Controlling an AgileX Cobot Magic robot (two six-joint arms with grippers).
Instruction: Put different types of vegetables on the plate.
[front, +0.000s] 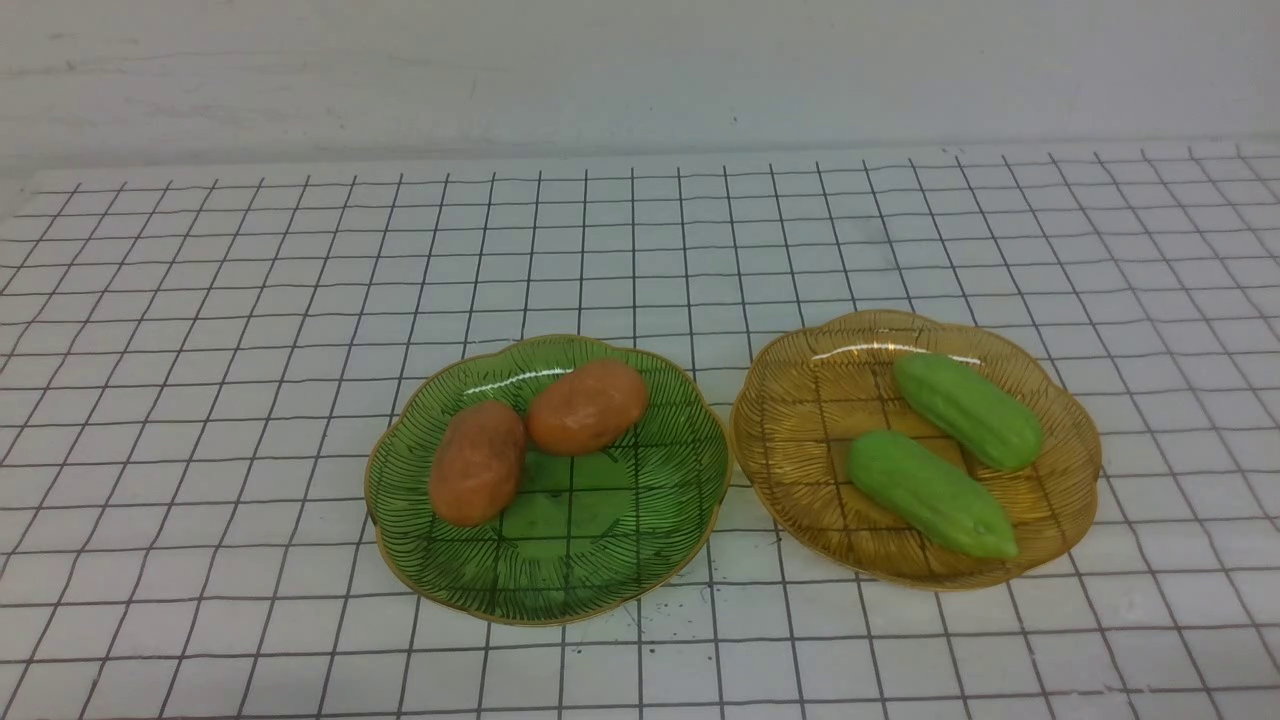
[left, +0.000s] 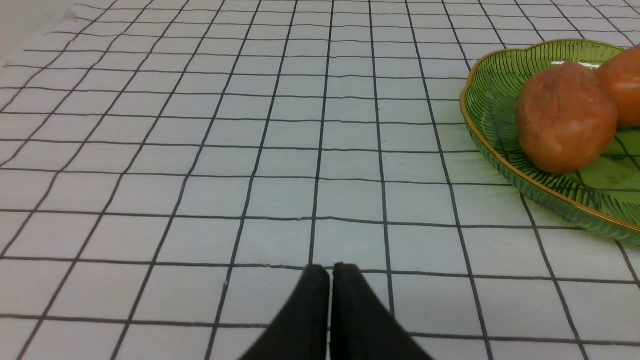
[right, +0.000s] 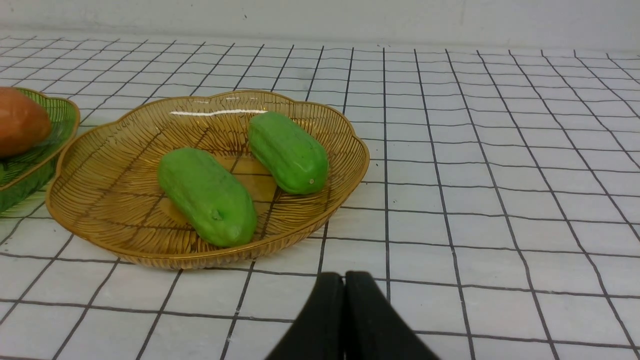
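Two scalloped ribbed glass plates side by side on the desk (front: 200, 300) under a white cloth with a black grid, both toward the near edge around the middle of its width, rims almost touching. On the green glass plate (front: 600, 570), nearer the left edge: two orange-brown egg-shaped potato-like lumps, the nearer potato-like lump (front: 477, 462) and the farther potato-like lump (front: 587, 406), touching or nearly so, crowded to the plate's far-left part, the rest of the dish bare. On the amber glass plate (front: 800, 420), nearer the right edge: two light green tapered gourd-like pieces, the nearer gourd piece (front: 930, 494) and the farther gourd piece (front: 967, 410), lying roughly parallel, close but apart. Sorted by kind at present, one sort per plate, nothing loose on the cloth. Judged against the task wording: if meant as each type onto its own plate, looks finished; if meant as mixed types sharing one plate, no transfer made yet, and a potato-like lump to the amber dish or a gourd piece to the green one left to do. Cannot settle which reading applies from these views. Left claw (left: 330, 272) pressed fully together, empty, held up over bare cloth well short of the green plate. Right claw (right: 344, 280) likewise pinched closed on nothing, held up above the cloth, well back from the amber plate's near rim. Neither arm visible in the front view, so both apparently drawn back toward the near edge.
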